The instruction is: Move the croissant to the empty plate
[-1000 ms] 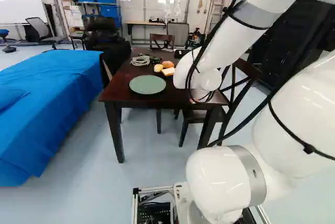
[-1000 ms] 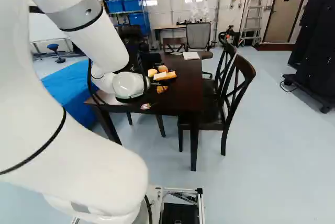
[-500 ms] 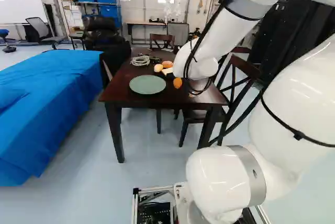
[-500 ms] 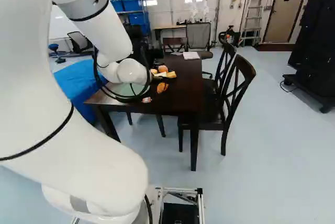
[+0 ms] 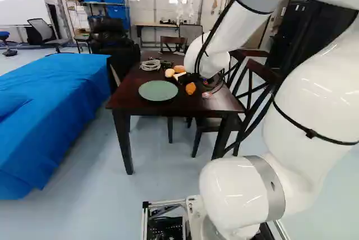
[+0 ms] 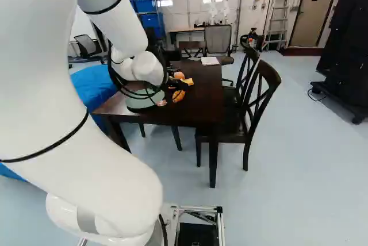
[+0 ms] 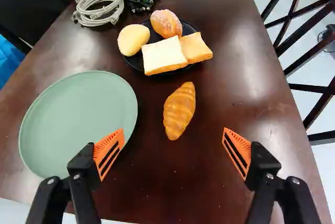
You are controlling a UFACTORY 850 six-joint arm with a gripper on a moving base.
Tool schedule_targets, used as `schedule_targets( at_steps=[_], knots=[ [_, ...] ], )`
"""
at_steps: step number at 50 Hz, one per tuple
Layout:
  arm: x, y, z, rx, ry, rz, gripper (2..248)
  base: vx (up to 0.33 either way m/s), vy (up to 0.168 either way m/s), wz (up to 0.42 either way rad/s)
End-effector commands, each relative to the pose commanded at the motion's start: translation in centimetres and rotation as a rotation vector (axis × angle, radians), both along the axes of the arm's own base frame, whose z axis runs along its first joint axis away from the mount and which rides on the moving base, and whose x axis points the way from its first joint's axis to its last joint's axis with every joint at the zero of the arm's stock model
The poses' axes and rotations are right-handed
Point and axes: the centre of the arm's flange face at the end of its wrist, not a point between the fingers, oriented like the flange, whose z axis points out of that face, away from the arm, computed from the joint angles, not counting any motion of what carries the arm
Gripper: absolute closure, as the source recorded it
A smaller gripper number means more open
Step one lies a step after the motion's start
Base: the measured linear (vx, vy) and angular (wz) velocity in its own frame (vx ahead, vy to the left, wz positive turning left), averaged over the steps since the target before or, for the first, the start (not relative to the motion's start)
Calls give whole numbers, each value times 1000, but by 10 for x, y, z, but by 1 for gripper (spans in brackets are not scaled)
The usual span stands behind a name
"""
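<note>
My gripper [image 6: 168, 93] hangs over the table, partly hidden by the arm in the right base view. In the wrist view the gripper [image 7: 173, 131] stands wide open, its orange-padded fingers well apart with nothing gripped. The golden croissant [image 7: 179, 110] lies on the dark wood, just ahead of and partly between the fingertips, touched by neither. Beside it is the empty green plate [image 7: 78, 122], its rim near one finger. The croissant [image 5: 190, 88] also shows right of the plate [image 5: 158, 90] in the left base view.
A black plate [image 7: 194, 28] of bread slices and rolls stands beyond the croissant. Coiled grey cable [image 7: 99, 8] and dark cords lie farther off. The table [image 7: 251, 77] has chairs [image 6: 253, 102] along one side; a blue-covered surface [image 5: 50, 111] lies to the left.
The arm has swung ahead over the table, carrying the open gripper towards the croissant. In the left base view the croissant has come out from behind the arm. The base has stayed put.
</note>
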Motion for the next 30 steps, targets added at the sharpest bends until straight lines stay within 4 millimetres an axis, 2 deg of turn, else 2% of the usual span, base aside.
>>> schedule_targets(
  at_steps=[30],
  knots=[
    [37,0,24,42,113,-38,3,0,0,0]
  ],
)
